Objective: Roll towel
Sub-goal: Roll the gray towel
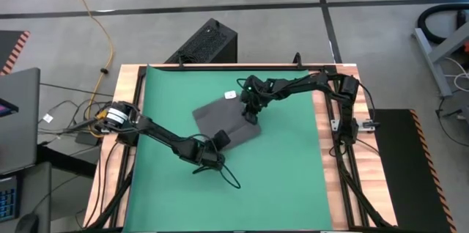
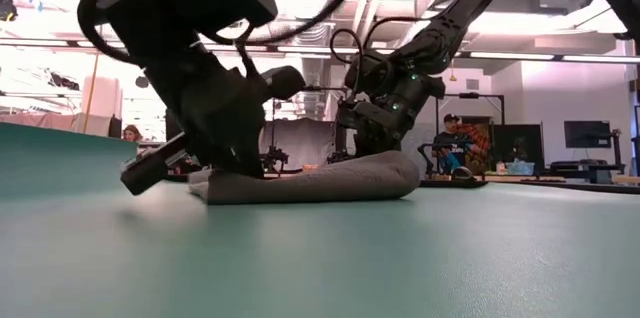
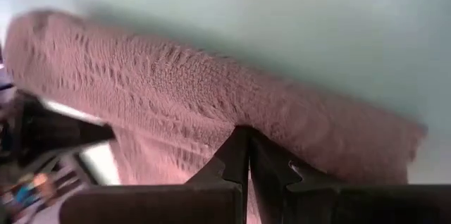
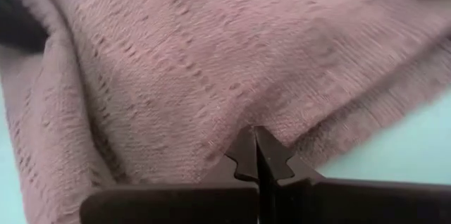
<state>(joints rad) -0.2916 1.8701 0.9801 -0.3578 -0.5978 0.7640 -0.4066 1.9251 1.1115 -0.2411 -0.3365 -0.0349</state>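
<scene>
Here both the left gripper (image 1: 218, 143) and right gripper (image 1: 251, 114) pinch the towel (image 1: 223, 118) on the green mat (image 1: 286, 174).

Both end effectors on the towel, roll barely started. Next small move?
Probably turn the towel straight on the mat, shifting the right end effector a little to the right. The left end effector and right end effector are shut, the left at the thick rolled edge and the right on flatter cloth, and most of the cloth toward the white tag lies flat.

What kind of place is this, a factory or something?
More likely a robotics lab or workshop: a wooden table with a green mat, loose cables on a concrete floor, and monitors in the room behind.
</scene>
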